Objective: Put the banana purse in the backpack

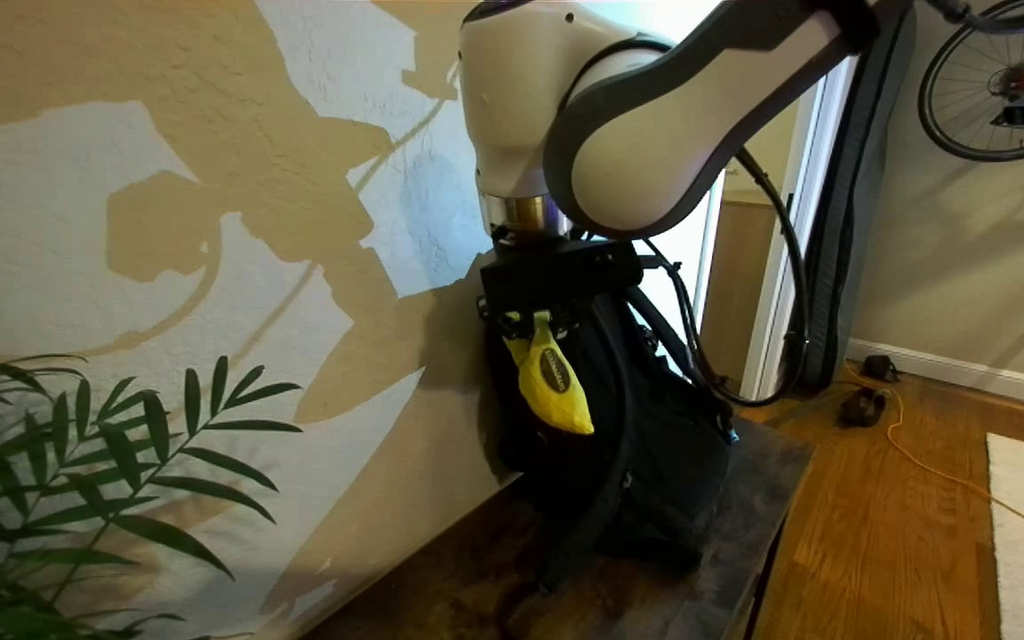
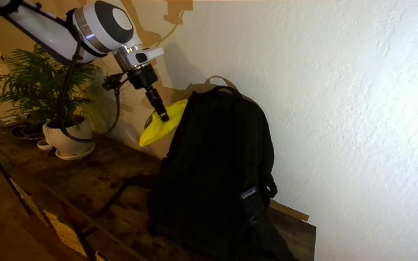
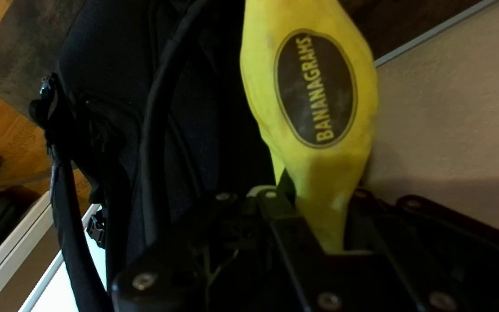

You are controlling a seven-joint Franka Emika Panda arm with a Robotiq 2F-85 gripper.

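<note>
The banana purse (image 1: 571,406) is a small yellow pouch with a dark oval label. My gripper (image 1: 537,325) is shut on its upper part, and the purse hangs tip down in the air. In an exterior view the purse (image 2: 154,131) is at the upper left side of the backpack (image 2: 212,163), and the gripper (image 2: 164,117) points down at it. The black backpack stands upright on a dark wooden surface, its top handle up. In the wrist view the purse (image 3: 254,82) hangs beside the backpack (image 3: 111,73). The backpack's opening is not clearly visible.
A textured wall (image 2: 339,108) stands close behind the backpack. A potted plant (image 2: 67,136) stands on the dark wooden table (image 2: 96,170). A strap lies on the table beside the backpack. A hanging cable (image 1: 796,293) loops from the arm near the backpack.
</note>
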